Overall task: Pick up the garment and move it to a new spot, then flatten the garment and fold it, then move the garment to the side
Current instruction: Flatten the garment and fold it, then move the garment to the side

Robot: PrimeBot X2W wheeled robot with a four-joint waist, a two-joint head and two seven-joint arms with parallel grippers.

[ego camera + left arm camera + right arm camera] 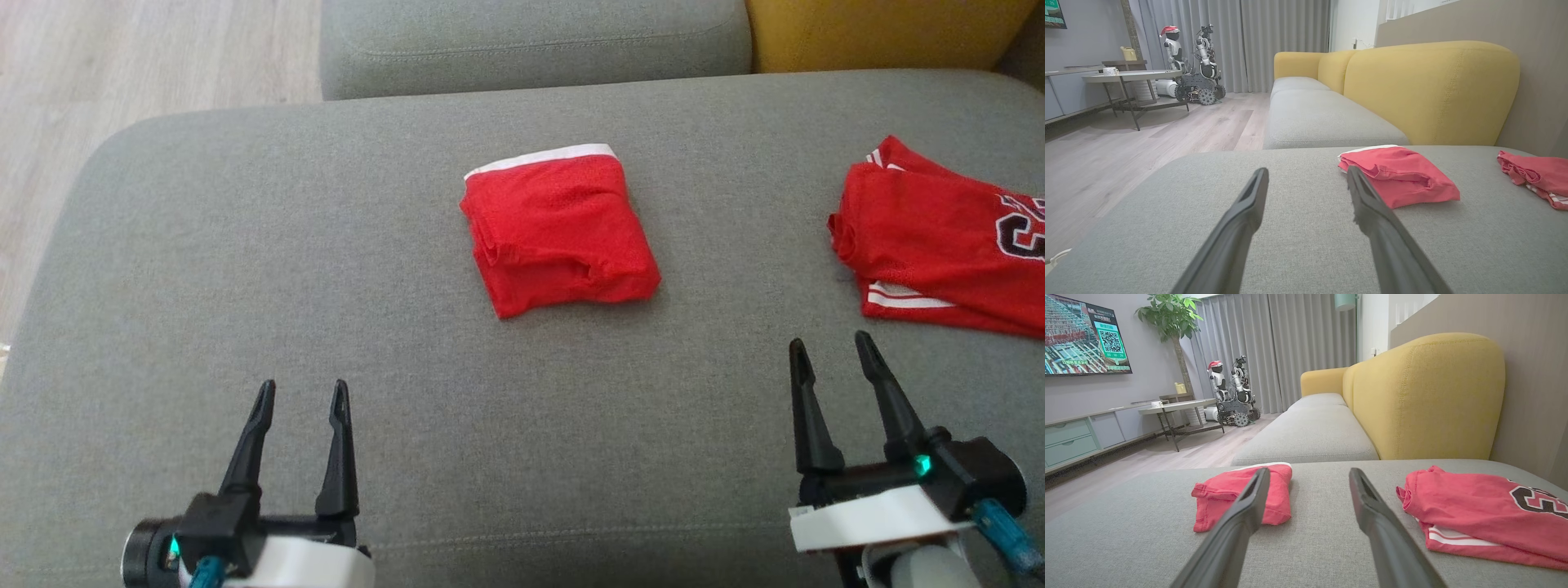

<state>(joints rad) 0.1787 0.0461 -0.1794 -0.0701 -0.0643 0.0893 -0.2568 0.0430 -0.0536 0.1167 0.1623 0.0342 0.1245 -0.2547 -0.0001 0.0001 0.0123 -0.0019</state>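
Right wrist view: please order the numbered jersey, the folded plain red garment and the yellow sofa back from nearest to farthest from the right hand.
1. The jersey, just right of the right hand.
2. The folded plain red garment, to the left.
3. The yellow sofa back, behind both.

- The left pincer (304, 385) is over the near left part of the grey cushion (531, 425). Its two dark fingers are spread apart and hold nothing.
- The right pincer (829, 340) is over the near right part of this cushion, a little farther forward, its fingers also apart and empty.
- Both point toward the cushion's far edge.
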